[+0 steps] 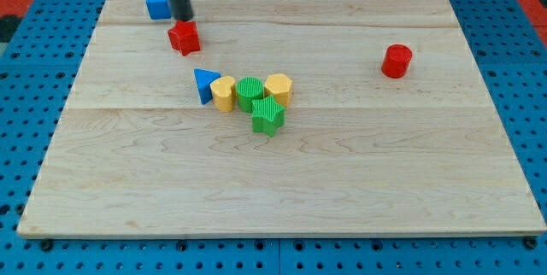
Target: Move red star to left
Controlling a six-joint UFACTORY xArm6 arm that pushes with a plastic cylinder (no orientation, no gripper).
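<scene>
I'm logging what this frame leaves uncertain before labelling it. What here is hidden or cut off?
- Blue cube, camera view: right side hidden behind the rod.
- My tip: whether it touches the red star is unclear.
- Rod's upper part: cut off by the view's top.
- Blue triangle: right edge hidden behind a yellow block.

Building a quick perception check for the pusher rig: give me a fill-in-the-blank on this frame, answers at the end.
1. My tip sits just above the red star, toward the view's ____.
2. The block beside the rod on the view's left is a ____ cube.
3. The red cylinder stands alone on the view's ____ side of the board.
4. The blue triangle touches a ____ block in the central cluster.

Answers: top; blue; right; yellow
</scene>
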